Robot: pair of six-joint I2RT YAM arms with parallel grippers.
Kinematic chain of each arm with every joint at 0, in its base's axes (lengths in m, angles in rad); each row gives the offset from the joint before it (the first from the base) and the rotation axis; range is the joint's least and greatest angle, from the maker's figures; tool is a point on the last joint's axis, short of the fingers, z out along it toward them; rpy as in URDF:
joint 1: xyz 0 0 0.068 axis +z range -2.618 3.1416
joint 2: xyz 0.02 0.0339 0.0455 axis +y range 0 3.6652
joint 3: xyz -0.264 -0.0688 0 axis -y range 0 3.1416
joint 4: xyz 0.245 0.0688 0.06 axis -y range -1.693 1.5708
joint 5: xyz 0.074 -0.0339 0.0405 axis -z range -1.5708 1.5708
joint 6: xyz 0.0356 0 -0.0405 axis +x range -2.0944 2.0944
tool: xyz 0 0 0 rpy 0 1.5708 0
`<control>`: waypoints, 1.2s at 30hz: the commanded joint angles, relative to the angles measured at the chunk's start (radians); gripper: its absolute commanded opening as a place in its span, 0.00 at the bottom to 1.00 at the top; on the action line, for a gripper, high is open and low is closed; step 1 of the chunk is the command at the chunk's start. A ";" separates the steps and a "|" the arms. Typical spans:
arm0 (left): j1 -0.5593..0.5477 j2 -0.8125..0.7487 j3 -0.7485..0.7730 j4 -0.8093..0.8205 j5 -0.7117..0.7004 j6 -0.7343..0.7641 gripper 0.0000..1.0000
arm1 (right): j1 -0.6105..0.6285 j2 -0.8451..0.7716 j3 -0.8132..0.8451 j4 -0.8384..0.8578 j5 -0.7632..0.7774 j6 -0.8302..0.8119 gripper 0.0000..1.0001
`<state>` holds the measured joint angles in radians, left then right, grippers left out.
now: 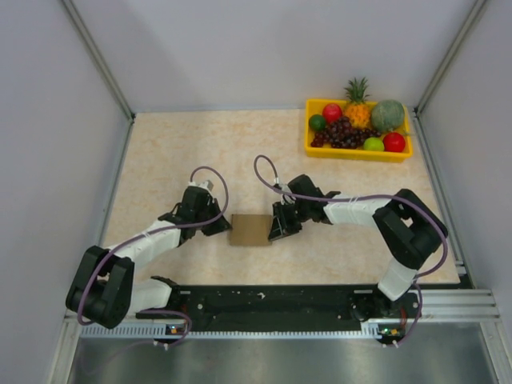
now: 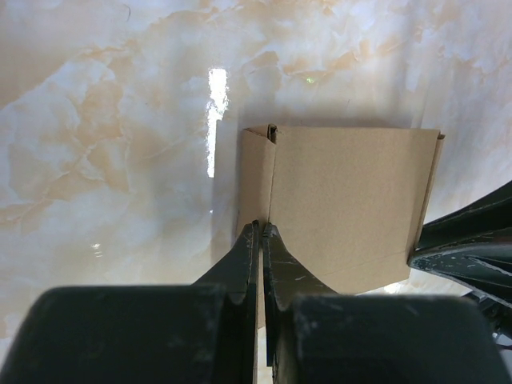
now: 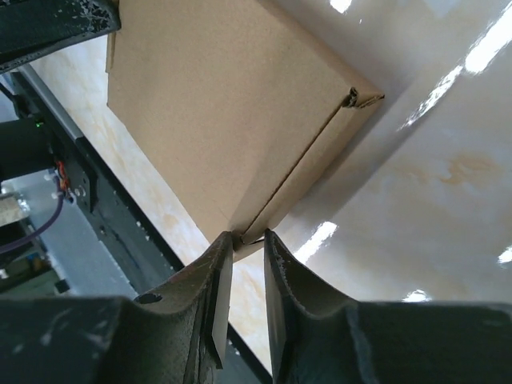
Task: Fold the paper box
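The paper box (image 1: 250, 230) is a small flat brown cardboard shape lying on the marble table between the two arms. My left gripper (image 1: 225, 226) is at its left edge. In the left wrist view that gripper (image 2: 262, 226) is shut, its tips at the fold line where the narrow side panel meets the paper box's top (image 2: 352, 200). My right gripper (image 1: 278, 228) is at the right edge. In the right wrist view its jaws (image 3: 248, 234) stand a narrow gap apart around the near corner of the paper box (image 3: 216, 112); one finger touches the cardboard, the other stands just off it.
A yellow fruit tray (image 1: 356, 154) with a pineapple, grapes and other fruit stands at the back right. Grey walls close in the table on the left, back and right. A black rail (image 1: 272, 302) with the arm bases runs along the near edge.
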<state>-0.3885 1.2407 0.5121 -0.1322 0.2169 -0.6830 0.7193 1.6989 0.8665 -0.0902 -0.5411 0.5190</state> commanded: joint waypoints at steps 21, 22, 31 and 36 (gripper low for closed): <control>-0.061 -0.060 -0.072 0.123 0.026 -0.043 0.00 | -0.038 0.171 -0.058 0.297 -0.209 0.513 0.22; -0.061 -0.064 -0.073 0.124 0.027 -0.043 0.00 | -0.041 0.173 -0.075 0.311 -0.194 0.559 0.24; -0.089 -0.078 -0.110 0.174 0.024 -0.069 0.00 | -0.040 0.133 -0.198 0.518 -0.089 0.846 0.28; -0.102 -0.095 -0.112 0.177 0.021 -0.078 0.00 | -0.024 0.079 -0.208 0.516 -0.071 0.919 0.29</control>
<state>-0.4408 1.1725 0.4168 0.0135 0.1123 -0.6968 0.6838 1.8107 0.6693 0.3439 -0.7052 1.2350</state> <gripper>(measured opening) 0.012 0.287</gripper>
